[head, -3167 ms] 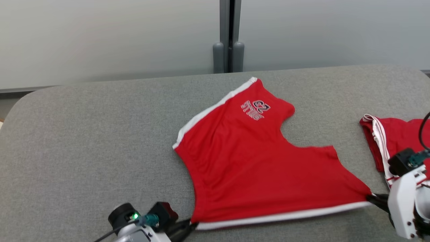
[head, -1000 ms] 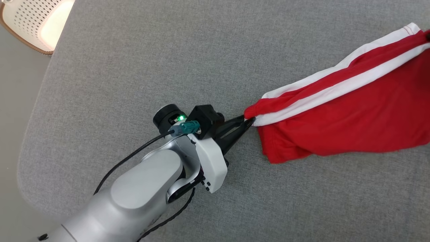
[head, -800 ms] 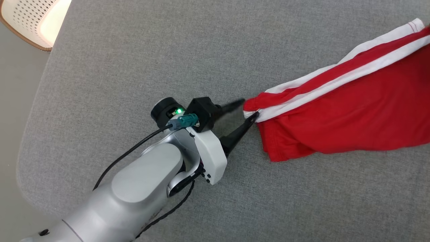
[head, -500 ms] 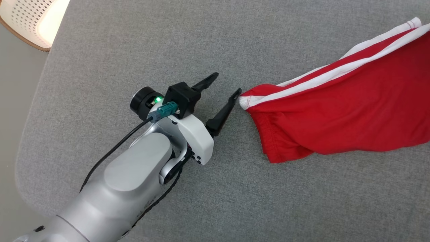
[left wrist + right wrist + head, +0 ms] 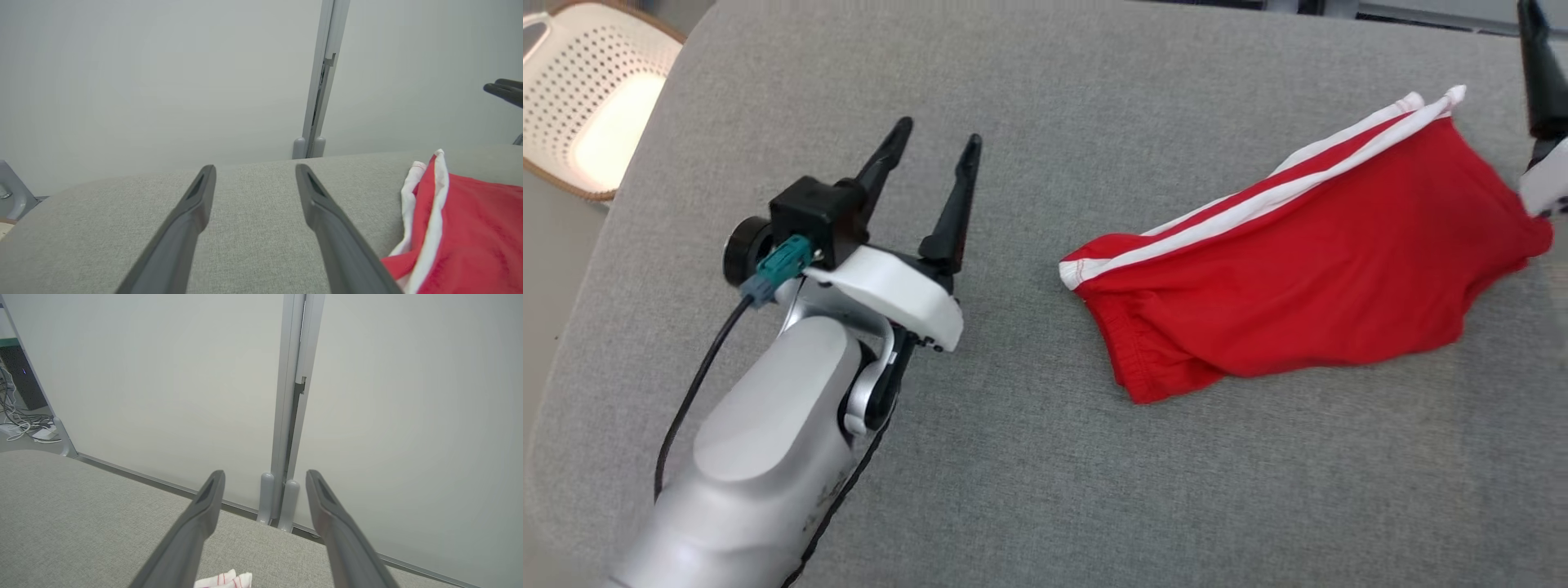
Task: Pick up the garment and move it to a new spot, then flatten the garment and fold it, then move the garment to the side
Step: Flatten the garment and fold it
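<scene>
1. On the grey, cloth-covered worktop [image 5: 1045, 490], toward the right of the head view, lies the garment [image 5: 1298, 245]. It is red with white stripes along its far edge, doubled over on itself and rumpled at its near left corner.
2. To its left, near it but not touching, the left gripper [image 5: 937, 132] has its two dark fingers spread with nothing between them. They point toward the worktop's far edge.
3. From the left wrist view, bare worktop shows between those fingers, and the garment's striped end sits off to the right of them.
4. The right gripper [image 5: 264, 473] also has its fingers spread and holds nothing. A scrap of white hem with red stitching shows low between them in the right wrist view.
5. At the head view's upper right corner one dark finger of the right gripper stands just beyond the garment's right end. It does not touch the cloth.
6. Off the worktop's far left corner sits a white perforated basket [image 5: 596, 90].
</scene>
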